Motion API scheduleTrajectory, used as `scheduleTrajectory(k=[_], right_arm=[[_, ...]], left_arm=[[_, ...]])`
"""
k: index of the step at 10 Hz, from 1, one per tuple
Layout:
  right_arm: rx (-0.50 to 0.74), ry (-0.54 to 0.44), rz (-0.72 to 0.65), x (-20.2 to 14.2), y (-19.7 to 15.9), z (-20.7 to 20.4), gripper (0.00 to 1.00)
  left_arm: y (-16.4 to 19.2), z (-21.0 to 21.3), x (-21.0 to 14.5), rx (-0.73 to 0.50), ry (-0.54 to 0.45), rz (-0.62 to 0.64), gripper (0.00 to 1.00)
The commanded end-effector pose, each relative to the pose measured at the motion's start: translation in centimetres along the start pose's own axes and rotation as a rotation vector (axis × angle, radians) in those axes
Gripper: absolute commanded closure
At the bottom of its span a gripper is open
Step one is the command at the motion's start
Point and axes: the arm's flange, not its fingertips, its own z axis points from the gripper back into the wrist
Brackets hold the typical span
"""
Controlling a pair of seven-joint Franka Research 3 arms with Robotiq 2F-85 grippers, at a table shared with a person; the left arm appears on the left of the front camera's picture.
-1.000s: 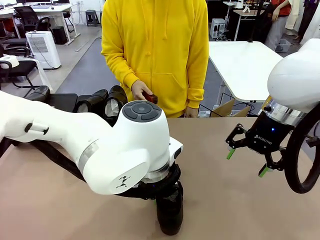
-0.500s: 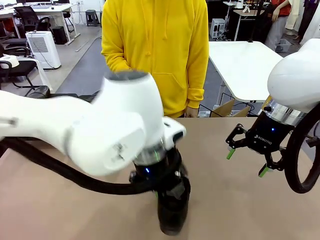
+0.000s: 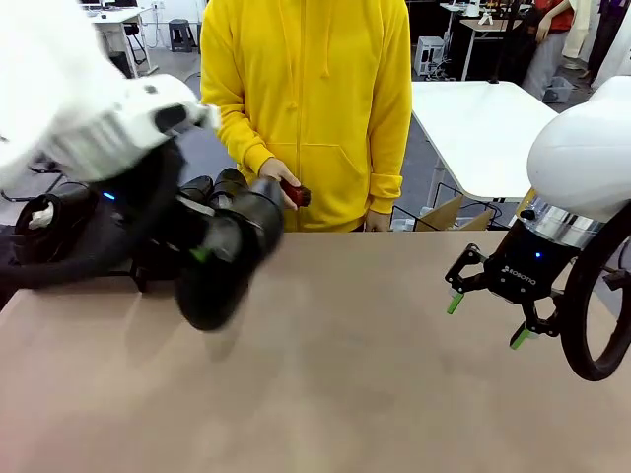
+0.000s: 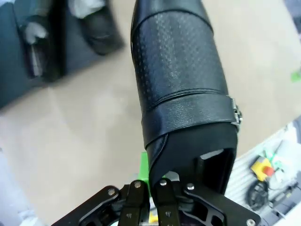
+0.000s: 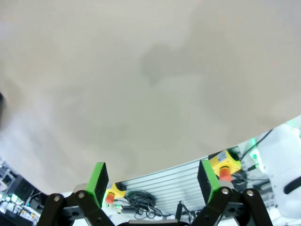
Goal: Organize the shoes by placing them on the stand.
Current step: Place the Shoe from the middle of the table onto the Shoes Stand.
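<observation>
My stand (image 3: 128,258) sits at the table's nine o'clock edge, with shoes (image 3: 202,192) already on it, white paper (image 3: 39,215) showing in one. My left pincer (image 4: 151,186) is clamped tight on the heel rim of a black shoe (image 3: 225,258), carried tilted above the tan table (image 3: 375,374) near the stand. My right pincer (image 3: 485,313) hangs at three o'clock, spread wide and holding nothing. At twelve o'clock a person in a yellow hoodie (image 3: 315,99) grips a small red thing (image 3: 297,193). Office desks stand behind.
</observation>
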Motion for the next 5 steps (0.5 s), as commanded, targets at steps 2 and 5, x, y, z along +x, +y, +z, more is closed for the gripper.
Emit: scheduleTrajectory(k=[2,5], right_arm=[[-0.012,-0.003,0.019,0.3,0.1,0.4,0.0],[-0.012,-0.003,0.019,0.3,0.1,0.4,0.0]], left_arm=[[0.0,0.0,0.0,0.0,0.0,0.0,1.0],[2.6,0.2,0.6,0.014,-0.011,0.028,1.0]])
